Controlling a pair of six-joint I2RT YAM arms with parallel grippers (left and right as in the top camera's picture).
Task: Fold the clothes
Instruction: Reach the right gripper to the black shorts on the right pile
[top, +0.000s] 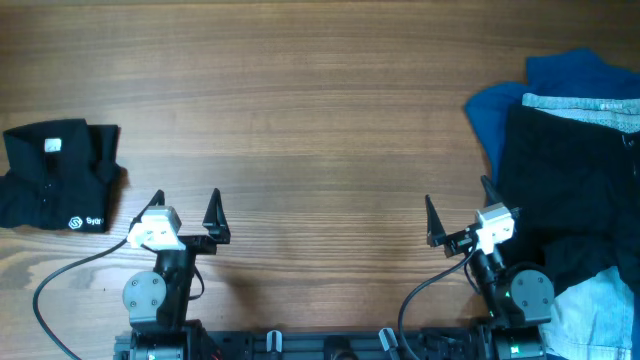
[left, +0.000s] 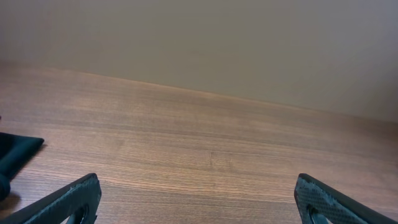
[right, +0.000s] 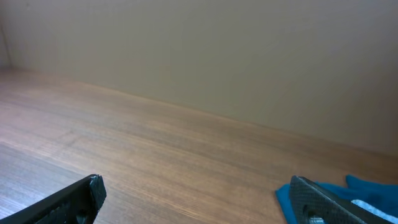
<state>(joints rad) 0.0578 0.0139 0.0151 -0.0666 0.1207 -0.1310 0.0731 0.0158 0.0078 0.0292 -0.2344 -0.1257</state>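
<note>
Both arms are sitting at the near edge of the counter. The left arm is holding its jaws spread wide with nothing between them, and the right arm is doing the same. The large black shorts-like piece is lying at the counter's right side, just beside the right arm. It is appearing to overlap a blue garment, with light-blue jeans at its near corner. A folded black garment with a white logo is lying well apart at the far left.

The step in hand is looking like the first pick from the pile. The right arm is probably needing to pinch one free edge of the black piece alone, missing the blue cloth, and drag it onto bare wood at the centre, where both arms are able to flatten it before folding.
</note>
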